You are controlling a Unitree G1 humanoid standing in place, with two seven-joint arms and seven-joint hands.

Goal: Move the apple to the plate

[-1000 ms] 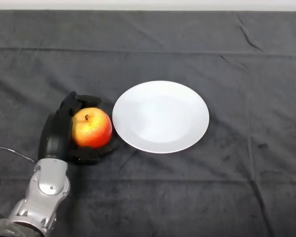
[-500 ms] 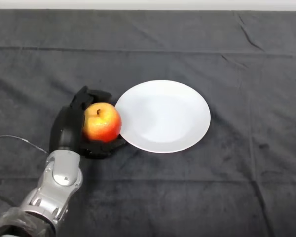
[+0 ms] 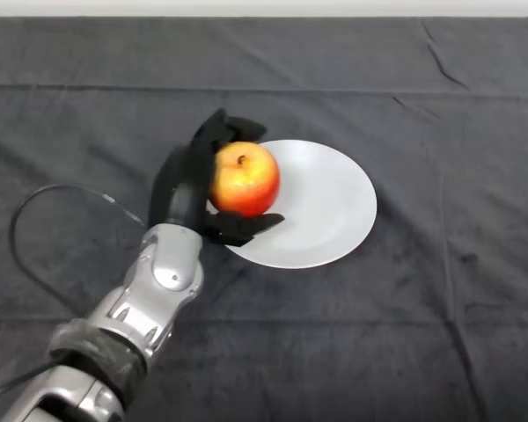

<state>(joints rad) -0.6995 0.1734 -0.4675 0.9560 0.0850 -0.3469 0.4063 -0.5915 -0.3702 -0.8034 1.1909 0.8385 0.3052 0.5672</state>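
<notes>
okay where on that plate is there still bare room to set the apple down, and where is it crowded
The white plate is bare across its middle and its right half, out to the right rim. Its left edge is crowded: the left hand grips the apple over that side, with one finger reaching across the lower left rim. The dark cloth right of the plate is also bare.

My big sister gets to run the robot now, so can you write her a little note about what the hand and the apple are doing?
Left hand: shut on the apple, fingers curled round it.
Apple: held at the left edge of the white plate; whether it touches the plate cannot be told.
Done: apple grasped and brought to the plate.
Left: probably ease it further over the plate, set it down, open the hand and pull back.
</notes>
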